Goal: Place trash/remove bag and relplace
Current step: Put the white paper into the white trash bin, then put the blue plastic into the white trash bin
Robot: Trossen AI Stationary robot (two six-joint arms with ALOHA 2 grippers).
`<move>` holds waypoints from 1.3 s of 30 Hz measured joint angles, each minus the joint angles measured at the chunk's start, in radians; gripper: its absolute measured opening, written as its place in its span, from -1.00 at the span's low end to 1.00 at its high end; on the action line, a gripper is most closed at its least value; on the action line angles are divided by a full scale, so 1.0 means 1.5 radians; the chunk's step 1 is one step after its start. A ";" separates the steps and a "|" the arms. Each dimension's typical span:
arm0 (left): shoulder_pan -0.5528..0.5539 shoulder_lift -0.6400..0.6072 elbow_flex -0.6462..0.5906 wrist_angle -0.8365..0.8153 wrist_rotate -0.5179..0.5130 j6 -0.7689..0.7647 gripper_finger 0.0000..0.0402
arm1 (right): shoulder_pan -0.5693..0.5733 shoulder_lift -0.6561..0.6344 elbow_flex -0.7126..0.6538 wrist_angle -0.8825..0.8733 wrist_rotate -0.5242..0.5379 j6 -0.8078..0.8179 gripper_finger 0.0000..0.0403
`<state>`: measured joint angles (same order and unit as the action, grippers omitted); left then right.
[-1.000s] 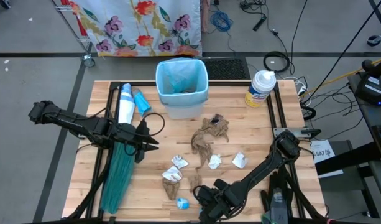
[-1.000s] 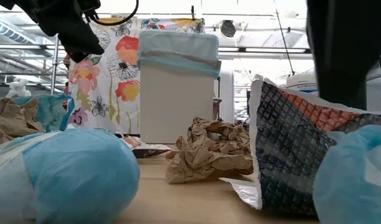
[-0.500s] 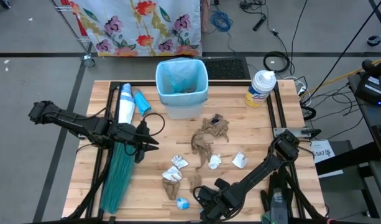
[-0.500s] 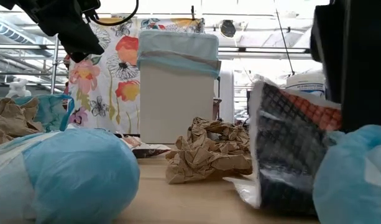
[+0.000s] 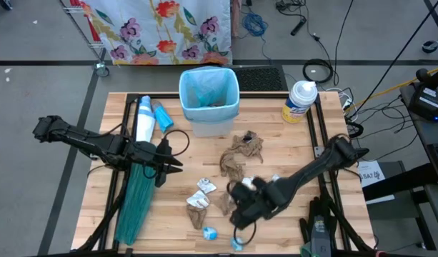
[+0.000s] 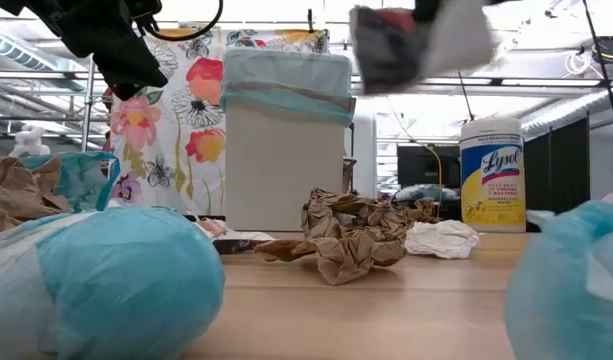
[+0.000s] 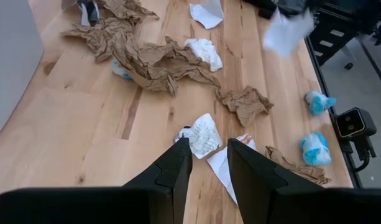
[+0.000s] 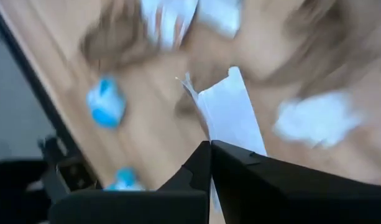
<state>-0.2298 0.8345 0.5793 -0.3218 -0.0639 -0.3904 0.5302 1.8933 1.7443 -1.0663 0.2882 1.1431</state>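
Moved: right pincer has risen from the surface's near edge, clamped on a wrapper.
Left pincer: apart, empty.

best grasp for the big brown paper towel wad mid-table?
Pinch a raised fold at the narrower near end of the brown paper towel wad, coming straight down. It lies sprawled and creased, so ridges stand up for fingers; white wads sit close beside that end.

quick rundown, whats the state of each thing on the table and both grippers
right gripper: shut on a white wrapper, lifted above the table.
left gripper: open, empty, hovering over scraps.
bin: upright, pale-blue liner in place.
teal-green bag: lying flat at the table's left.
brown paper towels: crumpled, on the table.
wipes canister: upright, lid on.
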 joint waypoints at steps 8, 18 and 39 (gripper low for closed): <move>0.000 0.000 0.000 0.004 -0.016 0.000 -0.46 | -0.097 -0.134 0.000 0.033 0.173 -0.165 -1.00; 0.016 0.000 0.000 0.006 -0.117 -0.033 -0.46 | -0.321 -0.177 0.001 0.387 0.066 -0.595 -1.00; 0.034 0.000 0.000 0.014 -0.108 -0.124 -0.46 | -0.616 -0.126 0.000 0.406 -0.203 -0.536 -0.47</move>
<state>-0.1795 0.8345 0.5793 -0.3006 -0.2264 -0.5764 -0.3942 1.7038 1.7443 -0.4570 -0.0167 0.3394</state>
